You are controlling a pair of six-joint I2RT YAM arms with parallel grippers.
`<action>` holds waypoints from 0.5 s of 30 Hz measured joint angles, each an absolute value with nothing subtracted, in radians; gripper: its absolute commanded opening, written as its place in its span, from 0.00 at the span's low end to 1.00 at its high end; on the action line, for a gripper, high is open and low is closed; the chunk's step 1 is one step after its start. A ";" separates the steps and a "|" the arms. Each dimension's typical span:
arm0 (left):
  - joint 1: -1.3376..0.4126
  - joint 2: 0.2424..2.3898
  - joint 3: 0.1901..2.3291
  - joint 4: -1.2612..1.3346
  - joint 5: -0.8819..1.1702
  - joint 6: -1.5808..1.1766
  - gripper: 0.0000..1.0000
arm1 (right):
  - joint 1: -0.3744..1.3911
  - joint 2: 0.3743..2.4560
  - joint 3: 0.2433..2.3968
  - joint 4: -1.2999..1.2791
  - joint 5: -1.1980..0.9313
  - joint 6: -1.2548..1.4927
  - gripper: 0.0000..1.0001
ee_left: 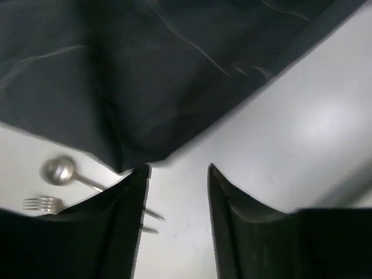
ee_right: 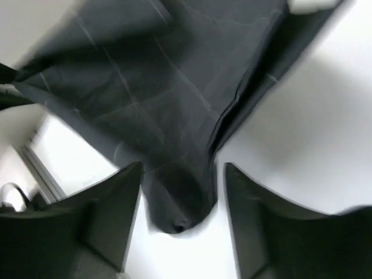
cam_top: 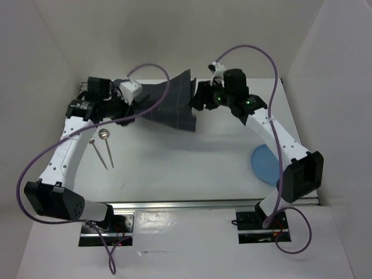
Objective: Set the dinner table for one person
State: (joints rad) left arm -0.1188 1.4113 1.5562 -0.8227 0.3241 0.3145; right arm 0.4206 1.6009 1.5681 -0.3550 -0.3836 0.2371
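Long axis of dark grey checked cloth [cam_top: 171, 102] runs left gripper [ee_left: 176, 167] to right gripper [ee_right: 183, 165]. Both jaw pairs apart: left just short of corner, right astride fold.

cloth [cam_top: 171, 104]: dark grey, thin paler lines in a check; upper middle of top view
dinner table [cam_top: 192, 168]: plain white, no pattern
rails [cam_top: 186, 204]: bare silver metal, along lower edge
walls [cam_top: 35, 70]: white
plate [cam_top: 265, 164]: light blue, plain; right of frame
spoon [ee_left: 58, 170], fork [ee_left: 43, 204]: silver; lower left of left wrist view
left arm [cam_top: 67, 154], right arm [cam_top: 279, 136]: white links, black joints
cables [cam_top: 250, 47]: purple
wrist lights [cam_top: 218, 100]: green, right arm
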 measured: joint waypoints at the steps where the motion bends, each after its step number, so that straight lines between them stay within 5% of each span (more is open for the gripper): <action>1: -0.137 1.381 1.470 -0.843 0.316 0.337 0.73 | 0.422 1.549 1.465 -0.350 -0.363 0.239 0.81; 2: -0.158 1.362 1.388 -0.867 0.315 0.363 0.84 | 0.427 1.510 1.374 -0.351 -0.347 0.247 0.83; 8: -0.176 1.357 1.028 -1.009 0.320 0.446 0.86 | 0.446 1.383 0.966 -0.361 -0.255 0.353 0.84; 15: -0.061 1.339 1.087 -0.989 0.235 0.403 0.88 | 0.456 1.399 0.950 -0.355 -0.216 0.453 0.79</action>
